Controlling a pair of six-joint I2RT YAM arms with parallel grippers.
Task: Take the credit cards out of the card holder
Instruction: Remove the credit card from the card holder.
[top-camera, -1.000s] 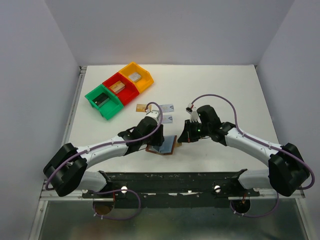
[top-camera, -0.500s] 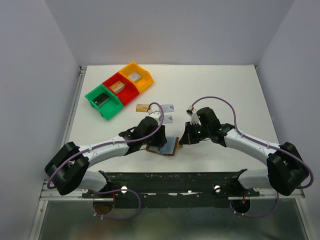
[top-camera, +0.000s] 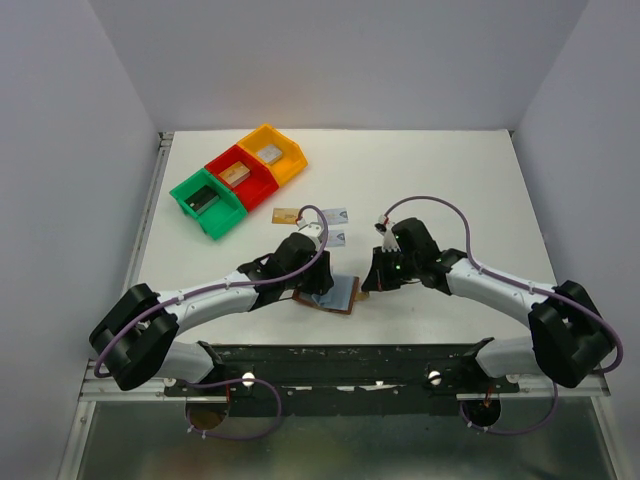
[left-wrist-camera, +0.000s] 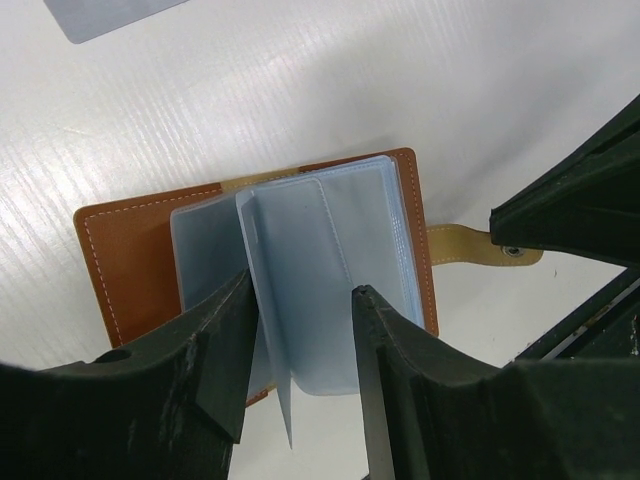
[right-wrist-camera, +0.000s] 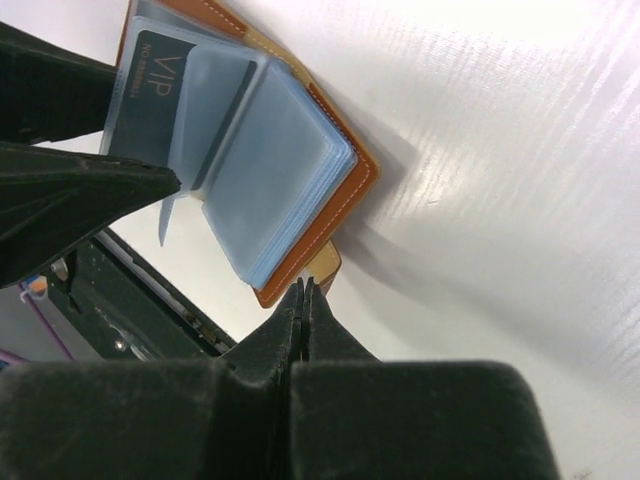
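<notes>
The card holder (top-camera: 332, 293) lies open on the surface (top-camera: 450, 180) toward 6 o'clock, blue sleeves up. The left gripper (left-wrist-camera: 300, 385) hangs over it, spread, its fingers (left-wrist-camera: 225, 370) straddling one raised sleeve, with open space between it and the right finger. The right gripper (right-wrist-camera: 303, 290) is pressed together, empty, its tip at the holder's 3 o'clock edge by the snap tab (left-wrist-camera: 485, 245). A black card (right-wrist-camera: 150, 80) sits in a sleeve. At the holder's 12 o'clock lie a gold card (top-camera: 285, 215) and two silvery cards (top-camera: 335, 214). Bins (top-camera: 235, 180) stand at 10 o'clock.
</notes>
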